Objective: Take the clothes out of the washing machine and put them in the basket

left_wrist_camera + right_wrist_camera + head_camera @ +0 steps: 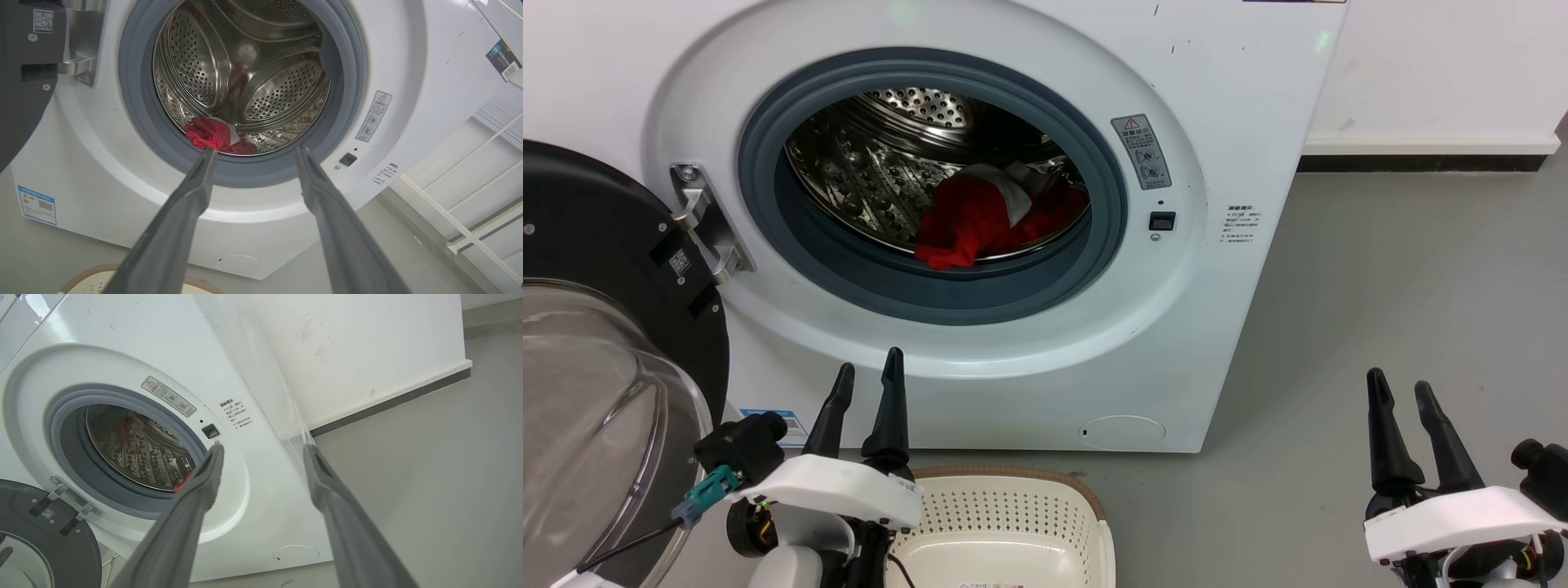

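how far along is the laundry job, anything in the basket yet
Done: the door of the washing machine stands open. In hand: nothing; the left gripper and right gripper are both open and empty, outside the drum. Left: the red clothes lie in the drum, and the part of the basket in view holds none.

Left gripper (870,363) sits at the lower left of the head view, its two dark fingers parted, pointing up and leaning slightly right. Right gripper (1398,382) sits at the lower right, fingers likewise parted, leaning slightly left above its white wrist
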